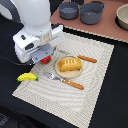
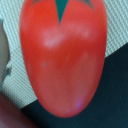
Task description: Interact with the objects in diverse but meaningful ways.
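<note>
Closest to the wrist camera, the tomato (image 2: 62, 55) fills almost the whole wrist view, red and glossy, its green stem at one end, lying over the woven placemat (image 2: 116, 35) near the mat's edge where the dark tabletop (image 2: 107, 87) begins. In the exterior view the arm's white head hangs low over that same tomato (image 1: 46, 59), and the tool (image 1: 45, 56) is hidden under the housing, so I cannot tell whether its jaws are apart, together or clamped on the fruit, nor whether the tomato rests on the mat or is just lifted. Toward the exterior view's left the banana (image 1: 27, 77) lies at the mat's edge. Further on, the bread loaf (image 1: 69, 64) sits on a small plate (image 1: 60, 71), with a fork (image 1: 67, 81) just beside it and a brown-handled knife (image 1: 87, 59) behind. Farthest off, two grey pots (image 1: 80, 11) stand on a brown board. By my reading the tomato is the item in play; loaf, banana, knife and pots look untouched, so most of the play remains.
</note>
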Robot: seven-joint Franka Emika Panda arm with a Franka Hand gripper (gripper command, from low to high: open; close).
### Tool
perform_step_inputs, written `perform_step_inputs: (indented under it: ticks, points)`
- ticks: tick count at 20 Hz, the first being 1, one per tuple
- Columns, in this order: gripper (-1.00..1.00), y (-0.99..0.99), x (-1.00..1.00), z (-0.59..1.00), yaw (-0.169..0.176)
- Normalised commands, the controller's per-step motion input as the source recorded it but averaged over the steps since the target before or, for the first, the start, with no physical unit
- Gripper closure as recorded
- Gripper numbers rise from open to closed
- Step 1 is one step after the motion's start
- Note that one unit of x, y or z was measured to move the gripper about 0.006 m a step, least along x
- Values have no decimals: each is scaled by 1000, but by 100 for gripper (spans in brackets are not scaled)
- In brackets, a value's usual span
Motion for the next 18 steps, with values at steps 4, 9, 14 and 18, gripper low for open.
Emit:
perform_step_inputs:
  ticks: [4, 9, 14, 18]
  points:
    - [-100, 408, -86, 539, 58]
    - [-100, 469, -172, 313, 99]
    - [-100, 501, -264, 78, 160]
    - [-100, 414, -387, -28, 196]
